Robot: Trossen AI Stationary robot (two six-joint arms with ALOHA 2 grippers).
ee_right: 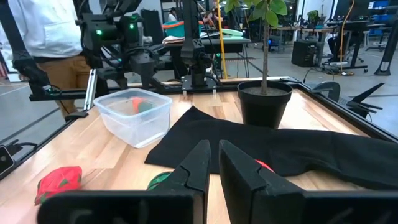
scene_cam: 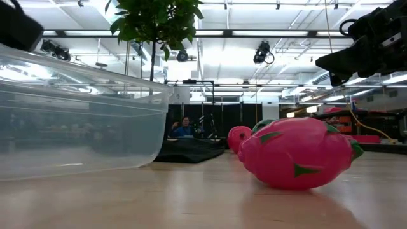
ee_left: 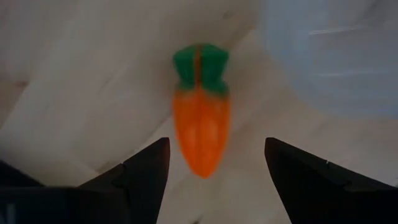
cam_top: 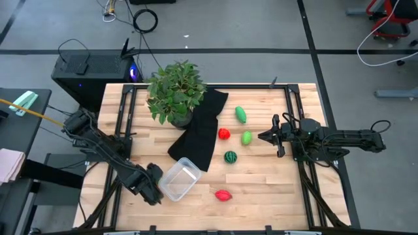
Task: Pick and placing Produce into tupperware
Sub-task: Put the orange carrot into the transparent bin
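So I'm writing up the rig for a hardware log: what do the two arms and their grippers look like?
Both arms are dark, jointed links. The left gripper has two black, wedge-shaped fingers. The right gripper has matching flat black fingers.

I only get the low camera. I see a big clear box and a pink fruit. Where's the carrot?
Observer: The carrot lies on the wooden table right beside the box, not in it.
Operator: Is an arm near it?
Observer: Yes. The left gripper is aimed straight at it, wide open, not gripping it yet.
Operator: What about the other arm?
Observer: The right gripper is shut and empty, off on the table's right side.
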